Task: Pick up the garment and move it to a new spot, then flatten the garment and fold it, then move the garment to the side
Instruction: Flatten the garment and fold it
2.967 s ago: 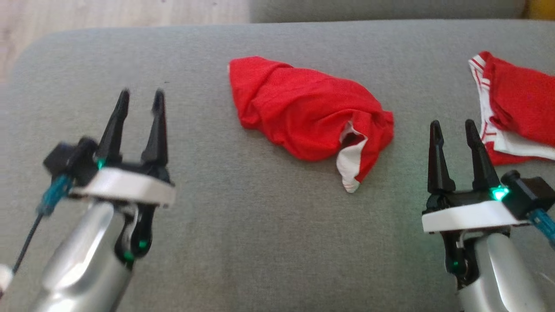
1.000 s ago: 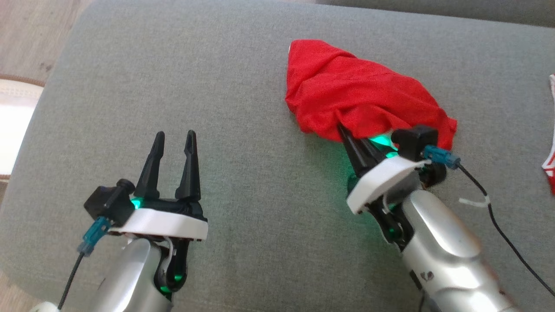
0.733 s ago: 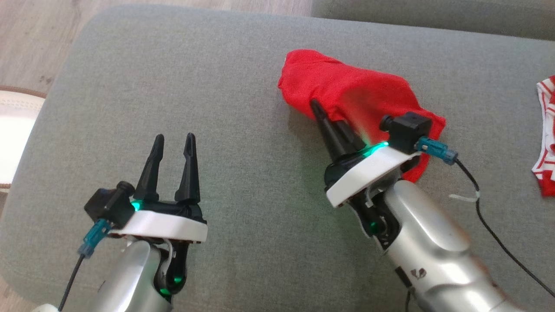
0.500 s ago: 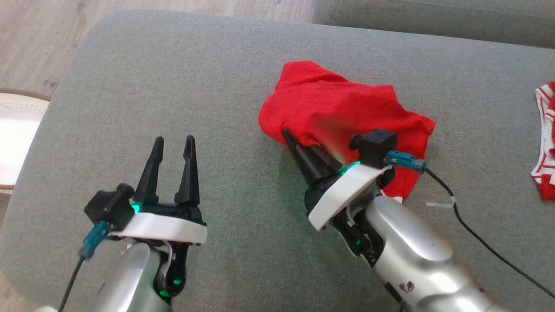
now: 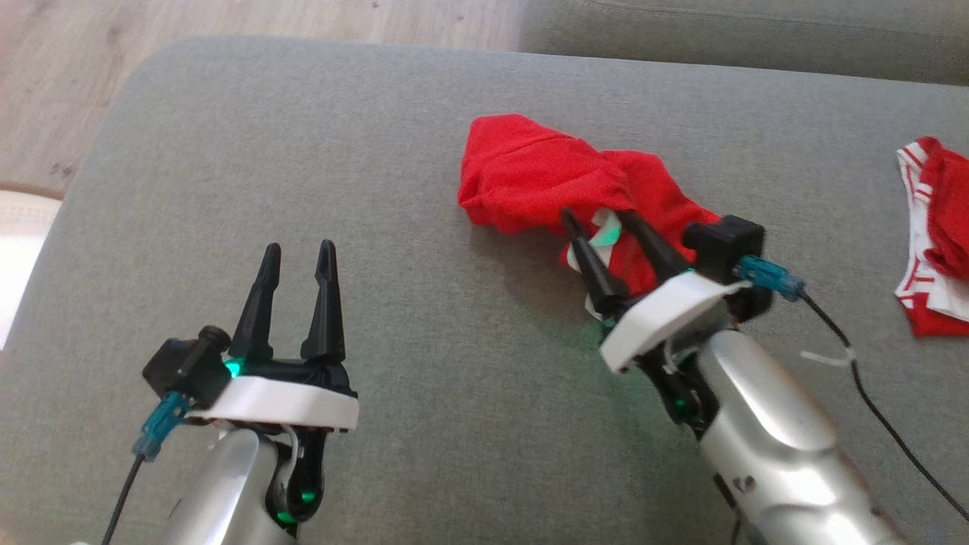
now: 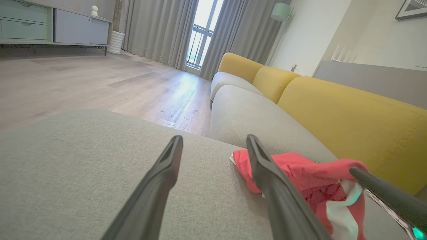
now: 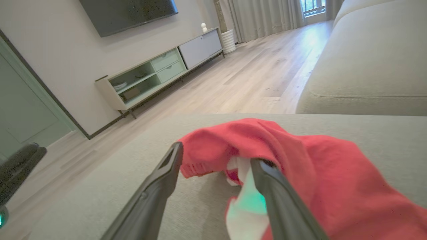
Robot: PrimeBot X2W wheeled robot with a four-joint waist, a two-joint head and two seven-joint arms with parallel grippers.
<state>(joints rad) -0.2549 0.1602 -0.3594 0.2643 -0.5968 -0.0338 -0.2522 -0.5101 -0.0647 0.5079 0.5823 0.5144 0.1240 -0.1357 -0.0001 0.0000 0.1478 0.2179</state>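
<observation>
A crumpled red garment (image 5: 530, 174) with a white-trimmed edge lies bunched on the grey cushion (image 5: 303, 136). My right gripper (image 5: 598, 217) is open at the garment's near edge, with one finger on each side of the white trim. In the right wrist view the garment (image 7: 333, 166) drapes over the right finger, with the right gripper (image 7: 215, 151) spread wide. My left gripper (image 5: 299, 248) stands open over bare cushion, well to the left of the cloth. The left wrist view has the left gripper (image 6: 213, 138) in front of the garment (image 6: 300, 170).
A second red and white garment (image 5: 939, 219) lies at the cushion's right edge. Wooden floor (image 5: 227, 23) borders the cushion's rounded left and far sides. A yellow-backed sofa (image 6: 350, 113) stands beyond, and a low cabinet (image 7: 160, 73) lines the wall.
My right gripper, earlier shut on the garment and dragging it left, now stands open with the cloth bunched up. The left arm has moved a little; the camera shifted.
</observation>
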